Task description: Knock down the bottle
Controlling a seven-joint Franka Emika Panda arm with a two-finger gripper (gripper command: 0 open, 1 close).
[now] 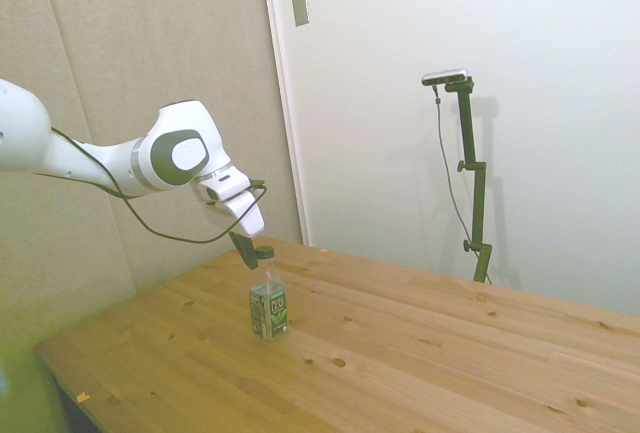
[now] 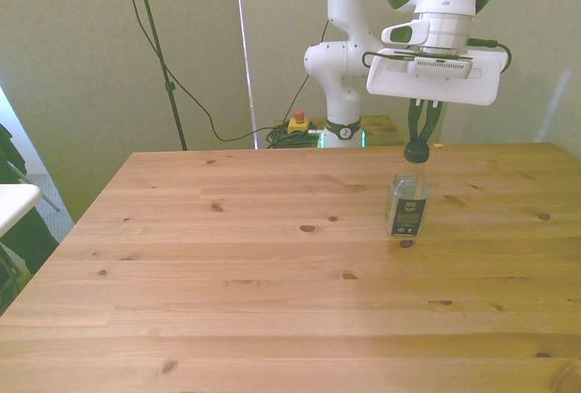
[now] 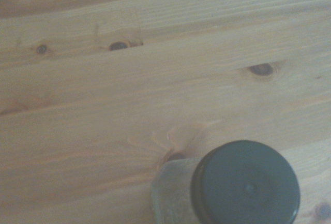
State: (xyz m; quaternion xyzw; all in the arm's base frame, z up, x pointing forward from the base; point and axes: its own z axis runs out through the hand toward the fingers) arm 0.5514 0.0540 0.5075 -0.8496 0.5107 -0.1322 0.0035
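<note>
One bottle [image 2: 408, 202] stood upright on the wooden table [image 2: 272, 266], toward the front view's right, its dark green cap [image 3: 245, 185] filling a corner of my wrist view. My pincer [image 2: 420, 130] hung just above and behind that cap, fingers slightly parted and holding nothing, their tips level with the cap or touching it; I could not tell which. I judged the approach finished and the push not yet made. The next move called for a sideways shove high on the neck, where a light bottle tips easily. From the side the fingers [image 1: 241, 248] merged into one dark shape, so the gap was hard to read. The label's print was too small to make out.
</note>
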